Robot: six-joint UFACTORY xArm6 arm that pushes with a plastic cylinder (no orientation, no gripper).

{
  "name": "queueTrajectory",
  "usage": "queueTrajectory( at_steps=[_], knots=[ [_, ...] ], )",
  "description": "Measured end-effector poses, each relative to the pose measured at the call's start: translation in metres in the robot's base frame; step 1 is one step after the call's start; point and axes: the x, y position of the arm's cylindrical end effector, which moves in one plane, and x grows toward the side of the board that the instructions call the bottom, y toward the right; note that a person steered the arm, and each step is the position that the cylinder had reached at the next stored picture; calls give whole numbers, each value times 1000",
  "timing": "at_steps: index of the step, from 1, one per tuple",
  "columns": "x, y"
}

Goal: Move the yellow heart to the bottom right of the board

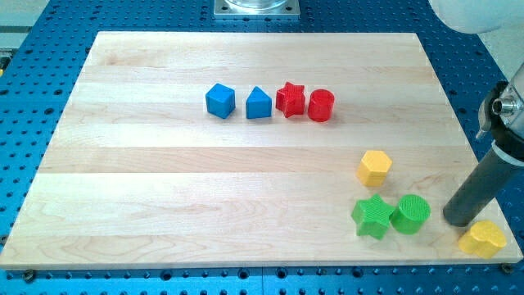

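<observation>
The yellow heart lies at the board's bottom right corner, near the edge. My tip is the lower end of the dark rod that comes in from the view's right. It rests just to the upper left of the heart, touching or almost touching it. The green cylinder stands to the tip's left.
A green star sits beside the green cylinder, with a yellow hexagon above them. A row near the view's top holds a blue cube, a blue triangular block, a red star and a red cylinder.
</observation>
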Motion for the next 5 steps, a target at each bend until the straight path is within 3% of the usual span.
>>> queueTrajectory(
  at_steps=[1, 3, 5],
  knots=[
    [-4, 0],
    [-16, 100],
    [44, 83]
  ],
)
